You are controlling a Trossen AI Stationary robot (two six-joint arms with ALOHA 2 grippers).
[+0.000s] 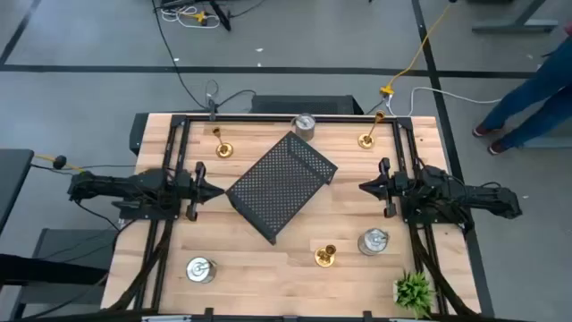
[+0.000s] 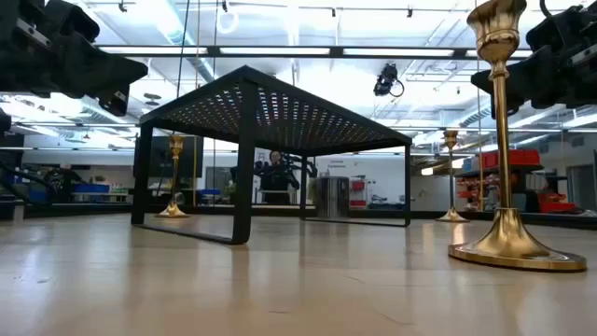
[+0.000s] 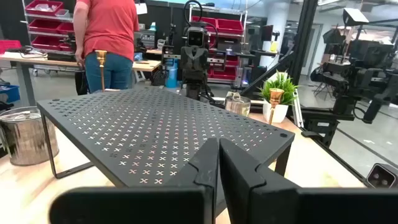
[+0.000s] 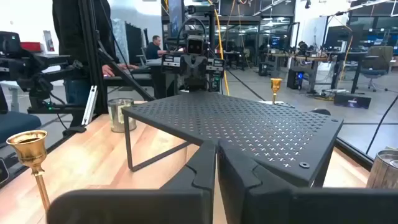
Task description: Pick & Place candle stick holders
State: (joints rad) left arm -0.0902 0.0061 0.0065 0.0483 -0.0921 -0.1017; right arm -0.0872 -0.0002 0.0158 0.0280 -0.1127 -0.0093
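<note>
Three gold candle stick holders stand upright on their round bases: far left [image 1: 222, 149], far right [image 1: 367, 139] and near the front [image 1: 325, 257], the last looming large in the low view [image 2: 508, 140]. Three squat silver holders stand at the far middle [image 1: 303, 125], front right [image 1: 373, 241] and front left [image 1: 200, 269]. My left gripper [image 1: 210, 190] is shut and empty at the left of the black perforated tray [image 1: 281, 186]. My right gripper [image 1: 365, 187] is shut and empty at the tray's right. Their shut fingers show in the wrist views [image 3: 219, 162] [image 4: 216, 165].
The black perforated tray stands on its legs in the table's middle, turned at an angle, between both grippers. A small green plant [image 1: 414, 289] sits at the front right corner. A black frame [image 1: 286, 117] runs along the table's edges. People stand beyond the table [image 3: 109, 37].
</note>
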